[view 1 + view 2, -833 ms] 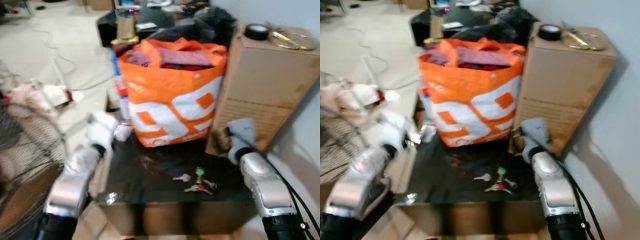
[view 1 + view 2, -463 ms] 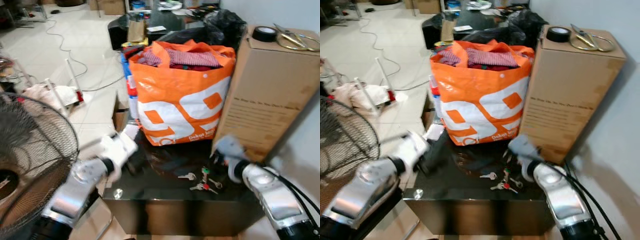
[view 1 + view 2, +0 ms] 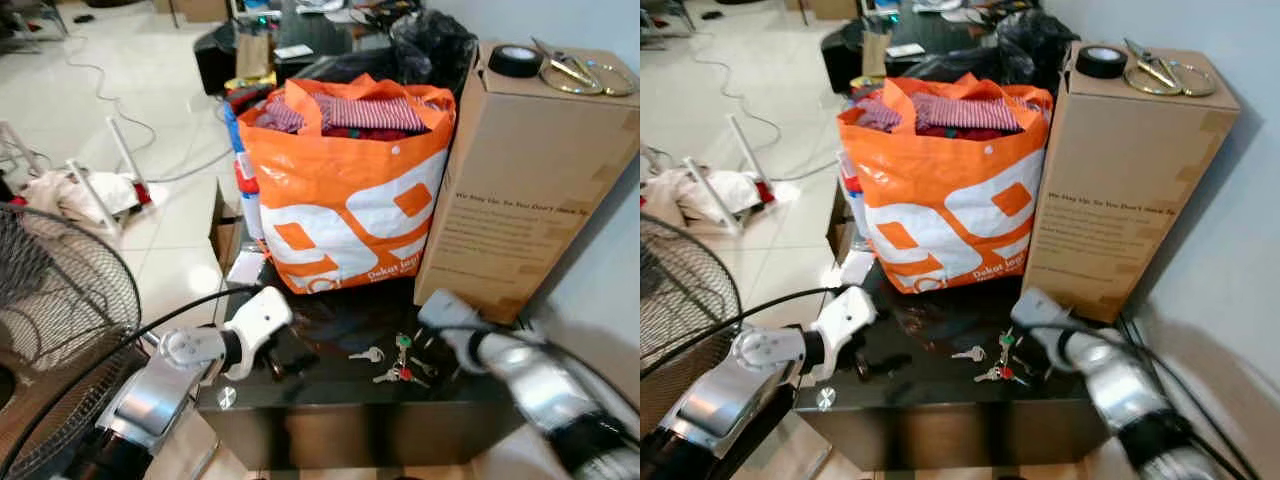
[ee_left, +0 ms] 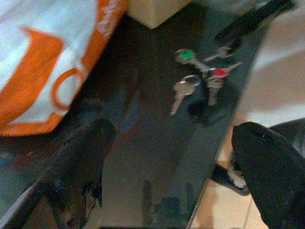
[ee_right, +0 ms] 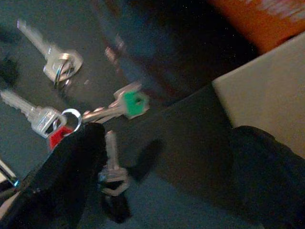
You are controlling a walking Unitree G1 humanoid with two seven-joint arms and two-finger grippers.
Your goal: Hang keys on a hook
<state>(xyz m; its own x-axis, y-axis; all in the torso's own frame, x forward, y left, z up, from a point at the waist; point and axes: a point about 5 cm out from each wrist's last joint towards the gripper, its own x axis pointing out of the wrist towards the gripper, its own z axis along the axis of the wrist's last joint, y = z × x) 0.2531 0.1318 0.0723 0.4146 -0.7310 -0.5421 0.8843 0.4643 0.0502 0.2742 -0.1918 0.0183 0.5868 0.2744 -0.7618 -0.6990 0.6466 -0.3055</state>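
A bunch of keys (image 3: pixel 396 360) lies on the black glossy table (image 3: pixel 330 400), near its front edge: a plain silver key, one with a green cap (image 5: pixel 132 103) and one with a red cap (image 4: pixel 218 73). My right gripper (image 3: pixel 428 342) is low over the table just right of the bunch, open; in the right wrist view the keys lie between and just beyond its fingers (image 5: pixel 71 164). My left gripper (image 3: pixel 284 358) is down at the table's left part, open, its fingers (image 4: pixel 81 152) pointing toward the keys from a short way off.
Behind the keys stands an orange-and-white bag (image 3: pixel 345 200) stuffed with clothes. A tall cardboard box (image 3: pixel 530 180) with a tape roll (image 3: pixel 515 60) and scissors (image 3: pixel 575 72) on top stands at the right. A wire fan (image 3: pixel 50 300) is at the left; cables lie on the floor.
The camera has shifted. Both arms have come lower and closer to the table's middle; the right gripper now sits right beside the keys. The keys have not moved.
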